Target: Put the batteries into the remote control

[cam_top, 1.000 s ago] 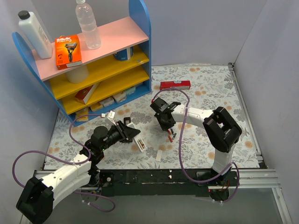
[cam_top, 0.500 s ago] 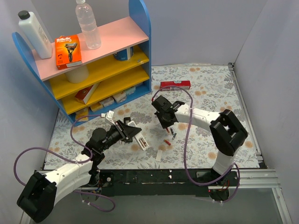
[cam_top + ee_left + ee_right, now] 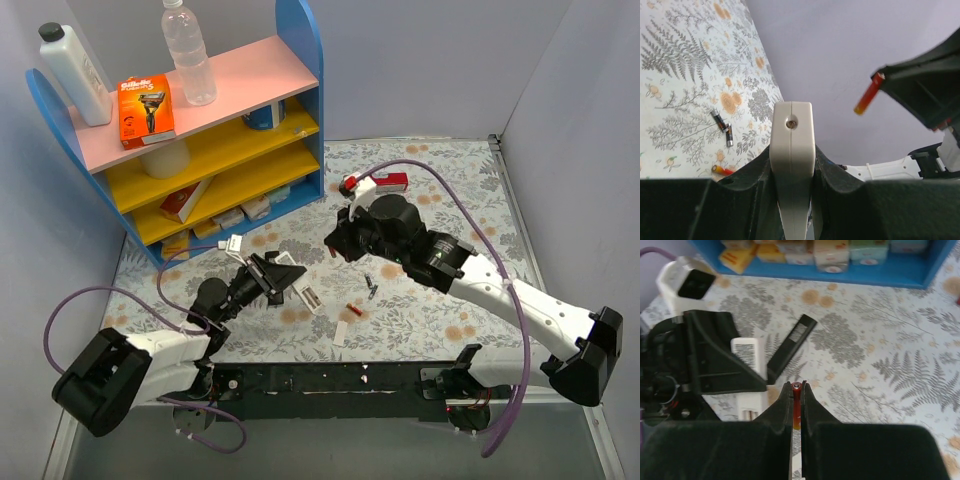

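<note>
My left gripper (image 3: 792,152) is shut on the white remote control (image 3: 792,145) and holds it off the table, its end pointing toward the right arm; in the top view the remote (image 3: 303,291) sticks out of that gripper (image 3: 280,277). A red battery (image 3: 797,402) is pinched end-on in my shut right gripper (image 3: 797,387). The left wrist view shows that battery (image 3: 869,94) hanging in the air to the right of the remote. In the top view the right gripper (image 3: 340,243) hovers just right of the remote. Two dark batteries (image 3: 371,284) and a red one (image 3: 354,311) lie on the mat.
A black remote-like bar (image 3: 791,345) lies on the mat below the left gripper. A small white strip (image 3: 342,333) lies near the front edge. A blue shelf unit (image 3: 300,60) with boxes and bottles stands at the back left, a red box (image 3: 390,182) behind the right arm.
My right gripper shut on a red battery, lifted it off the mat and swung toward the remote. The left arm raised the remote a little.
</note>
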{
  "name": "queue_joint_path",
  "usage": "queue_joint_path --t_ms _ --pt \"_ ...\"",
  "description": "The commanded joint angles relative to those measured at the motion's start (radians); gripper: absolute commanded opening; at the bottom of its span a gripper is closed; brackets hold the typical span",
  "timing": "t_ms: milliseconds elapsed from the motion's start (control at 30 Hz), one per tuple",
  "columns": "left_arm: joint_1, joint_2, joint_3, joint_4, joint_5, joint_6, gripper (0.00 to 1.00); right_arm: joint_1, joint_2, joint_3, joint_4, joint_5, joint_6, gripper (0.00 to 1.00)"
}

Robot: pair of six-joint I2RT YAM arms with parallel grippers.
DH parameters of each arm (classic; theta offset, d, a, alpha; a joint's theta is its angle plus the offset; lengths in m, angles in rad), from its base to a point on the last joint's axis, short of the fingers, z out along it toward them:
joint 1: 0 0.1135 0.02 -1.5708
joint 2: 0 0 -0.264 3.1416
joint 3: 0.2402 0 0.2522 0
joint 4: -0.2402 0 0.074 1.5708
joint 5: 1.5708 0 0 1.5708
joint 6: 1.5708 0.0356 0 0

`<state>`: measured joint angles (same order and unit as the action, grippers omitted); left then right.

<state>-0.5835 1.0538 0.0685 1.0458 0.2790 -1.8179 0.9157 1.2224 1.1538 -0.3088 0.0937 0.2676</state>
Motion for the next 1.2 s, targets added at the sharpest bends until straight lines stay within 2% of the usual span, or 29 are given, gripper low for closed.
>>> queue_joint_path --t_ms 0,133,400,800,1167 --pt "0.005 0.081 0.077 0.204 0.032 -0.023 0.00 0.089 -0.052 -0.066 0.170 -0.049 0.036 0.01" --pt "0.007 0.129 0.123 0.240 0.043 -0.031 0.00 0.158 -0.069 -0.103 0.234 -0.022 0.044 0.01" --pt "0.007 0.130 0.169 0.234 0.034 -0.026 0.00 0.233 -0.073 -0.154 0.270 0.049 0.056 0.01" --pt "0.005 0.109 0.175 0.203 0.029 -0.031 0.00 0.242 -0.126 -0.186 0.298 0.179 0.024 0.01" --pt "0.005 0.107 0.206 0.181 0.019 -0.031 0.00 0.252 -0.081 -0.204 0.298 0.127 0.028 0.01"
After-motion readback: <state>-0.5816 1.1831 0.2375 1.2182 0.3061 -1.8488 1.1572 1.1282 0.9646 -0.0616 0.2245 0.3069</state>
